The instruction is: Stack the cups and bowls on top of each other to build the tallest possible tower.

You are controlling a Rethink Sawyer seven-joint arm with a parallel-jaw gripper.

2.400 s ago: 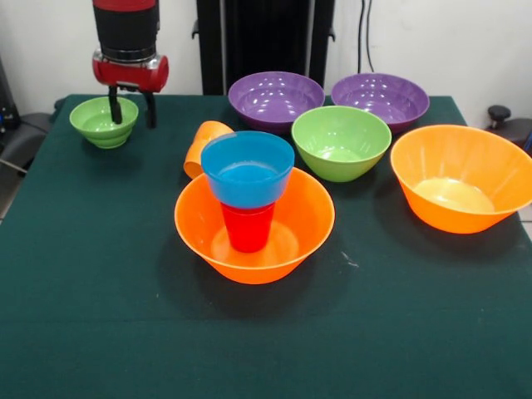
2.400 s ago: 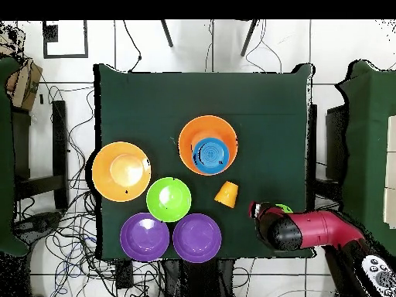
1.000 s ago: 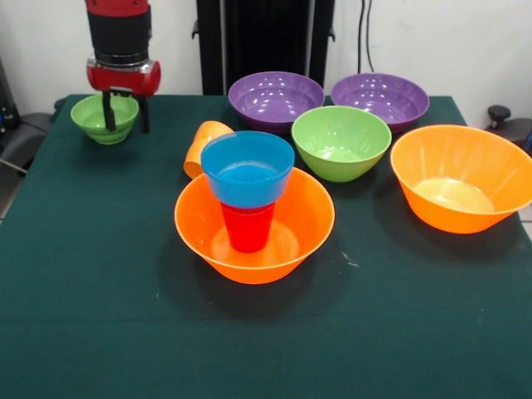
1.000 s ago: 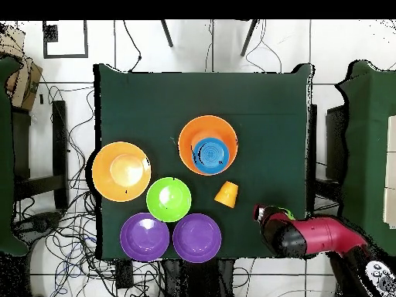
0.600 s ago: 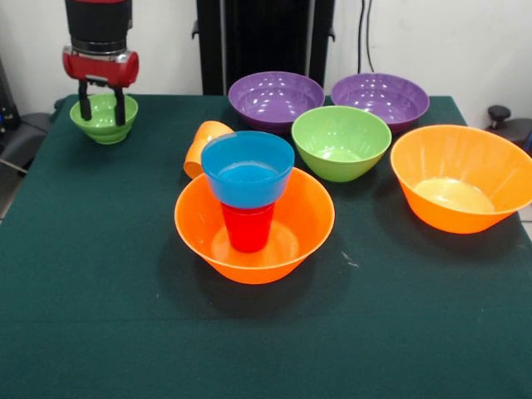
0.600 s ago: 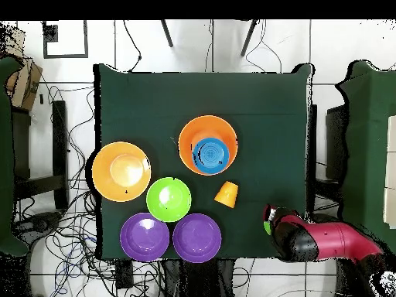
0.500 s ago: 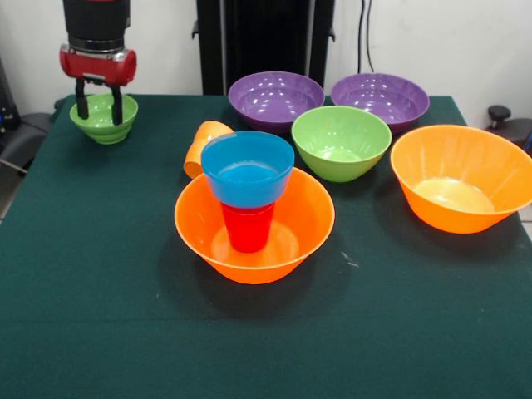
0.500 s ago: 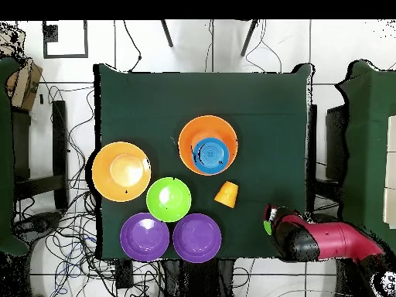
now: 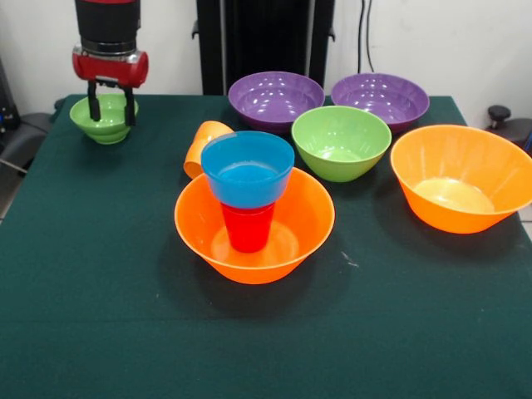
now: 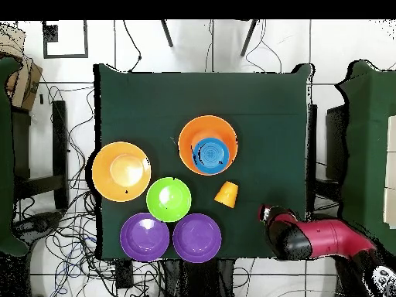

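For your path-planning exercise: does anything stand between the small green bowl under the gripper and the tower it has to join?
Yes. The orange cup lies on its side roughly on the line from the small green bowl to the tower. The open gripper hangs at that bowl, with nothing visible between them.

The arm is a black cylinder with a glossy red collar and two black fingers.
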